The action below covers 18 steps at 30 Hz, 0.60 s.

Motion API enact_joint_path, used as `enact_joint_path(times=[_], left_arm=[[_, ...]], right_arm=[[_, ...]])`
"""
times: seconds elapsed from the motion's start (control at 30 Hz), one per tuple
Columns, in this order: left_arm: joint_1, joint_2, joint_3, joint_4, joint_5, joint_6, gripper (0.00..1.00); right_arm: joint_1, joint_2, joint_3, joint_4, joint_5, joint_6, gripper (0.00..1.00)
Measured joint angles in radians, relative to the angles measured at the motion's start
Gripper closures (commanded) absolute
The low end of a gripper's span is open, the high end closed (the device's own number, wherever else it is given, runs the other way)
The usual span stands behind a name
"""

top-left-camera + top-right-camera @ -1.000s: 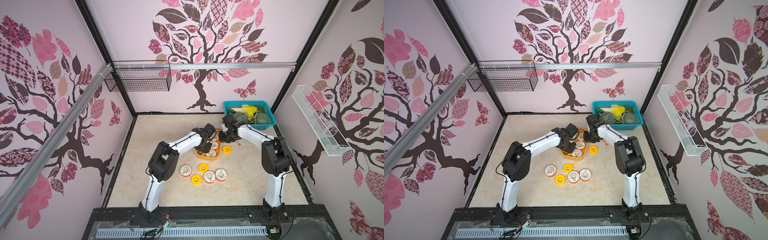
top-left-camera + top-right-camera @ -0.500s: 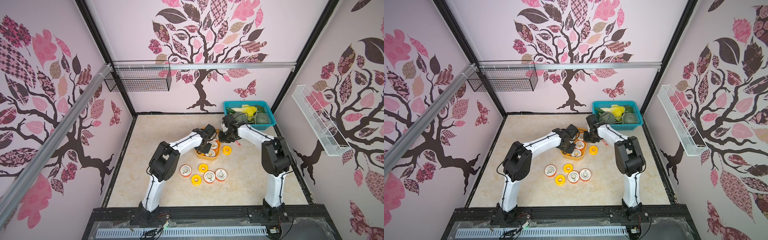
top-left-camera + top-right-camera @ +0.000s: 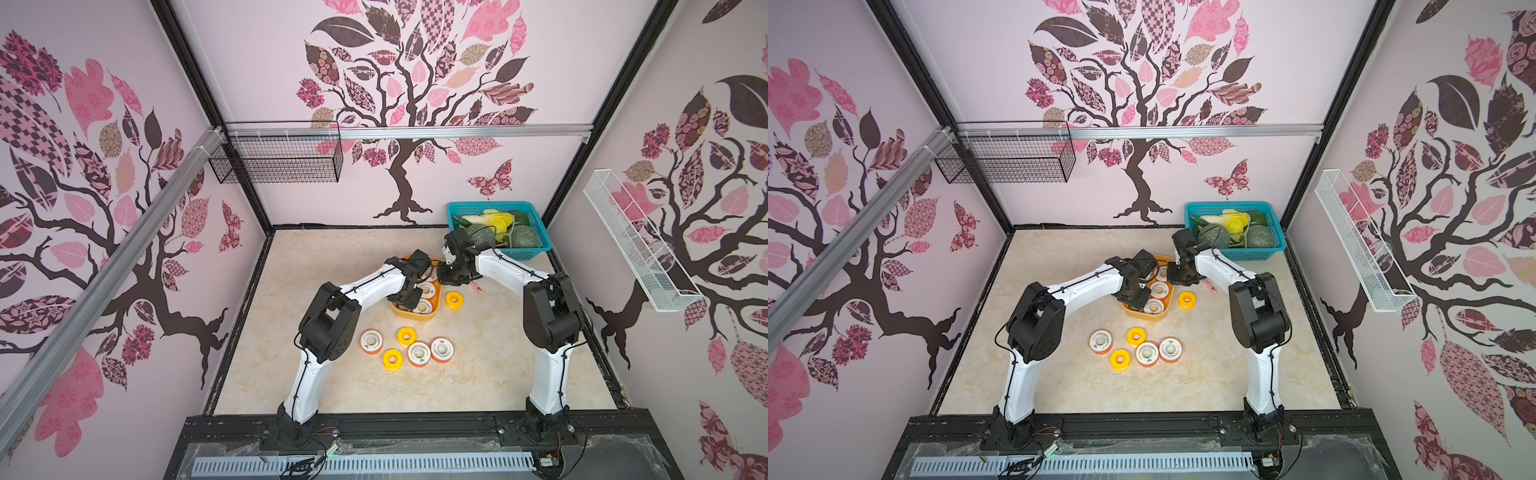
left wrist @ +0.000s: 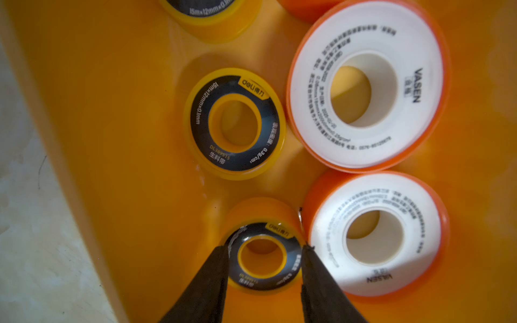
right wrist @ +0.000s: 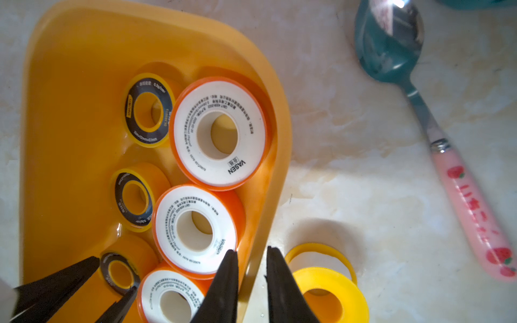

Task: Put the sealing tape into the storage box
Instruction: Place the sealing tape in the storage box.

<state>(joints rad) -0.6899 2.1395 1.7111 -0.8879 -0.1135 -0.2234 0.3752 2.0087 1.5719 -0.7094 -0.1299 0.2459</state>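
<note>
1. Six spools of sealing tape (image 3: 419, 353) lie loose on the desk (image 3: 332, 257) in both top views. Five are clustered well behind both pincers, toward the arm bases, and one yellow spool (image 3: 453, 300) lies just beside the right pincer (image 3: 444, 279). The storage box (image 3: 414, 316) sits under the left pincer (image 3: 405, 302). Neither arm has visibly shifted from a second ago, so any change is down at the fingertips
2. In the left wrist view, the left pincer's jaws stand apart, one at each side of a small black-faced spool (image 4: 263, 257) that looks set down on the box floor. Their tips are right at its rim, and I cannot tell whether they still press it. Beyond the tips lie a second black-faced spool (image 4: 235, 123) and two white-faced spools (image 4: 366, 86)
3. In the right wrist view, the right pincer's jaws are pressed nearly together, with the box wall running through the slit between them. This reads as a pinch steadying the box. The yellow spool lies just outside one jaw, and a teal spoon (image 5: 391, 42) lies well beyond
4. My reading is that six spools are in the box, this delivery needs only the release, and six remain
</note>
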Motion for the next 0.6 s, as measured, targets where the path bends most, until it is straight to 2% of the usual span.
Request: enact_joint_path(times=[0.17,0.33,0.6], left_arm=[[0.000,-0.040,0.000,0.005,0.029,-0.005,0.45],[0.002,-0.136,0.000,0.019,0.057,-0.015,0.43],[0.047,-0.274,-0.046,0.055,0.101,-0.041,0.43]], right_arm=[[0.000,0.000,0.004,-0.004,0.008,-0.008,0.87],[-0.001,0.000,0.021,-0.037,0.031,-0.039,0.87],[-0.002,0.008,0.075,-0.070,0.042,-0.072,0.76]])
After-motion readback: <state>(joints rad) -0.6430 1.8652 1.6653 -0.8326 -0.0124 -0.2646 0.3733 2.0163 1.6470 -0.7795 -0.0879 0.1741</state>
